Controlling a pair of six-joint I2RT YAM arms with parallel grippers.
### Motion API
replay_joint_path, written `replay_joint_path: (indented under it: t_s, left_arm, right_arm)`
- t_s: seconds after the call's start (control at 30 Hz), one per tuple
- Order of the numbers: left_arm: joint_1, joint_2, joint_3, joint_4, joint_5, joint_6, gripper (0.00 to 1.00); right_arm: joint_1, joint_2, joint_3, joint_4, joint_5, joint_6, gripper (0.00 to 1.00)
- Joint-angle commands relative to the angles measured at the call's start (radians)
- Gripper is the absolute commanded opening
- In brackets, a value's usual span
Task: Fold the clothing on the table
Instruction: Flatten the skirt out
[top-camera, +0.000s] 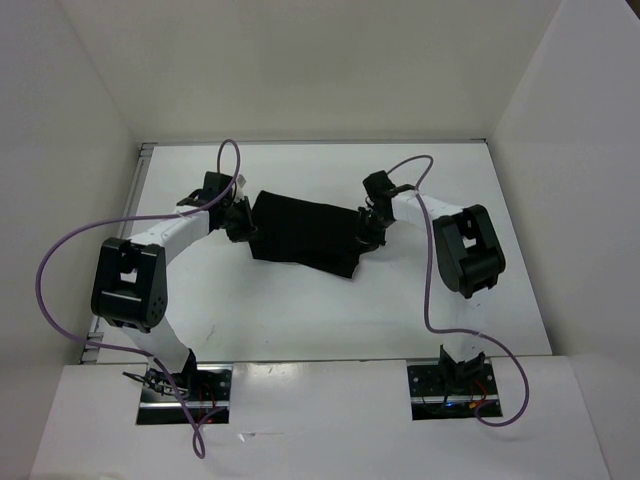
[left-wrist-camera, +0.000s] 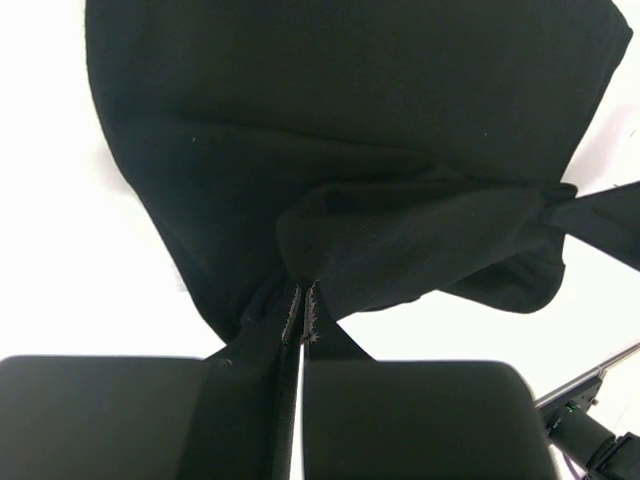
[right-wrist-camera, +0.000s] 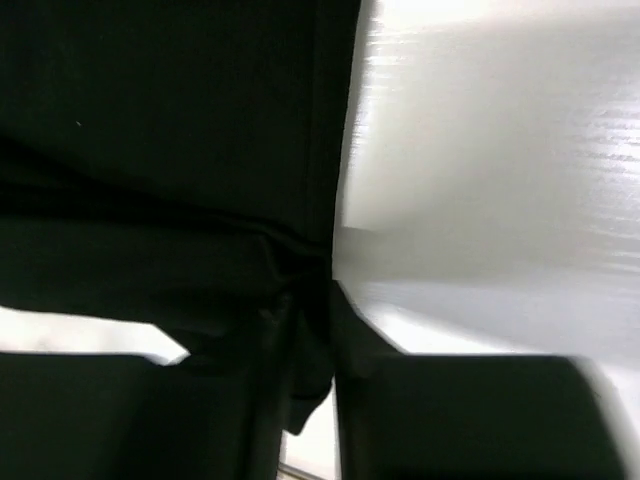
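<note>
The left end effector (left-wrist-camera: 301, 312) is clenched on the black garment (top-camera: 300, 232). Its fingers are pressed together with a gathered pinch of the cloth's left edge between them. The right end effector (right-wrist-camera: 312, 345) grasps the opposite edge. The wrist view is blurred, but dark cloth bunches down into the narrow gap between its fingers.

The garment lies creased across the middle of the glossy white bench (top-camera: 300, 315). One fold runs from the left grip toward the right, over the flatter layer below. The bench has a thin metal rim (top-camera: 141, 190) and plain white walls (top-camera: 60, 150) on three sides.

Both arms bend outward at the elbow and angle their forearms in toward the garment, one from each side. A purple cable (top-camera: 60, 250) loops beside each arm.
</note>
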Motion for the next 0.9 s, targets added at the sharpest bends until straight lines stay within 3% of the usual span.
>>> replay_joint_path:
  t_s: [0.0, 0.07, 0.1, 0.23, 0.5, 0.63, 0.87]
  left_arm:
    - [0.005, -0.037, -0.013, 0.016, 0.009, -0.001, 0.0]
    - [0.014, -0.037, -0.013, 0.007, 0.009, -0.001, 0.0]
    - [0.014, -0.046, -0.013, 0.007, 0.009, -0.001, 0.0]
    - [0.033, -0.086, -0.002, -0.004, 0.045, 0.019, 0.0]
    - [0.033, -0.226, 0.081, -0.133, 0.122, 0.1, 0.0]
    - [0.033, -0.319, 0.019, -0.188, 0.151, 0.091, 0.0]
    - [0.033, -0.585, -0.025, -0.286, 0.167, 0.057, 0.0]
  right_arm:
    - [0.006, 0.008, 0.046, 0.042, 0.068, 0.012, 0.17]
    - [0.006, -0.004, 0.055, 0.016, 0.099, 0.021, 0.02]
    - [0.006, -0.039, 0.064, 0.016, 0.134, 0.021, 0.0]
    - [0.006, -0.185, 0.11, -0.042, 0.207, -0.013, 0.0]
    - [0.006, -0.381, 0.233, -0.277, 0.205, -0.09, 0.0]
    - [0.046, -0.522, 0.088, -0.311, 0.15, -0.09, 0.0]
    - [0.105, -0.761, 0.009, -0.437, -0.009, -0.09, 0.0]
